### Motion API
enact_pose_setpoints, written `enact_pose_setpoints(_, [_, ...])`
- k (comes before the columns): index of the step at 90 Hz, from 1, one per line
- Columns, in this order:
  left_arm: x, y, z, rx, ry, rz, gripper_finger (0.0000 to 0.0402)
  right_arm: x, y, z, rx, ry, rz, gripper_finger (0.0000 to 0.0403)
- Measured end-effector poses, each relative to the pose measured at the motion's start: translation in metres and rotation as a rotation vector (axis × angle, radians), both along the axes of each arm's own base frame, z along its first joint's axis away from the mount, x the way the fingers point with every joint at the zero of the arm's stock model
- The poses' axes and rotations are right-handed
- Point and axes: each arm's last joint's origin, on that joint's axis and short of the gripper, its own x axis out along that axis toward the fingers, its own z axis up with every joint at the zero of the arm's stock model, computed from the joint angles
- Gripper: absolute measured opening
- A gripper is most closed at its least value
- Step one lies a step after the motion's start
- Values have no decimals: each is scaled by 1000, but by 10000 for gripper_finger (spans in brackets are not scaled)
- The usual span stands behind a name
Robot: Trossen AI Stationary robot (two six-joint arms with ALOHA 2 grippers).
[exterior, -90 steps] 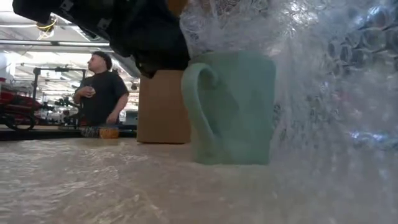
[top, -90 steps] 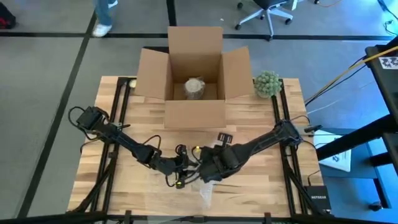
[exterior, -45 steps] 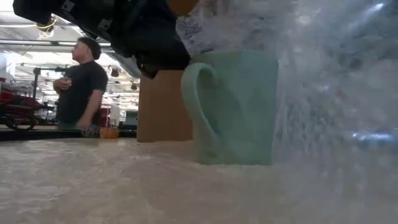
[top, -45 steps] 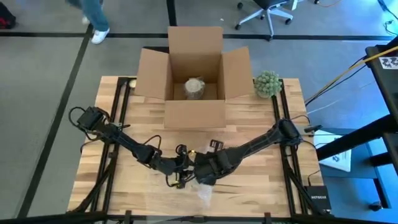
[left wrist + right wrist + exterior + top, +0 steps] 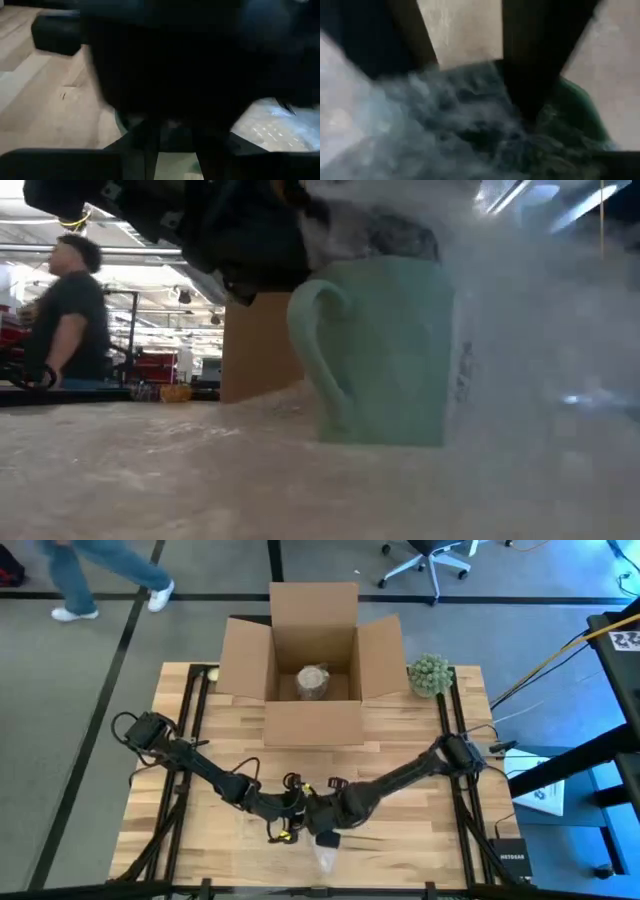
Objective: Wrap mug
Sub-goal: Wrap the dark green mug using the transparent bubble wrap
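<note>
Low view: we see green mug (image 5: 385, 350) under bubble wrap (image 5: 540, 330); high view hides it. Right end effector (image 5: 325, 830) grips wrap; left end effector (image 5: 290, 818), we cannot tell.

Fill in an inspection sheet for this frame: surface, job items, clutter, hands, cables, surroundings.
Surface: wooden table, bare planks at the edges.
Job items: green mug upright near the front edge, handle showing in the low view; bubble wrap draped against it and over its rim.
Clutter: open cardboard box holding a wrapped bundle; green plant ball.
Hands: left hand and right hand meet over the mug.
Cables: yellow cable on the floor.
Surroundings: person, office chair.
</note>
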Motion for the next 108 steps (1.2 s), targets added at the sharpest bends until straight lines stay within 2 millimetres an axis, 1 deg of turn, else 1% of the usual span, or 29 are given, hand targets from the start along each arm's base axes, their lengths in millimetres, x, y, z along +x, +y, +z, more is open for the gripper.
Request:
enact_pose_setpoints(12, [-9, -3, 12, 38, 5, -60, 94, 4, -1, 2, 12, -13, 2, 17])
enact_pose_setpoints(26, [-23, -8, 33, 93, 0, -126, 94, 7, 2, 5, 15, -35, 27, 17])
enact_pose_setpoints(40, [-28, -12, 38, 129, -18, -150, 94, 7, 1, 5, 10, -35, 27, 17])
enact_pose_setpoints(52, [-21, -12, 28, 104, -55, -132, 94, 7, 2, 6, 11, -37, 29, 17])
enact_pose_setpoints(67, [-7, -8, 3, 63, -59, -79, 94, 8, 2, 6, 10, -47, 24, 17])
enact_pose_setpoints(75, [-2, -4, -2, 34, -63, -48, 94, 8, 2, 6, 7, -51, 24, 17])
enact_pose_setpoints(85, [1, -2, -6, 24, -47, -56, 94, 8, 2, 9, 5, -48, 25, 17])
enact_pose_setpoints(94, [0, -2, -6, 27, -40, -58, 94, 9, 2, 22, 4, -44, 27, 17])
enact_pose_setpoints(108, [1, -2, -6, 24, -40, -59, 94, 3, 3, 57, -7, -26, 35, 17])
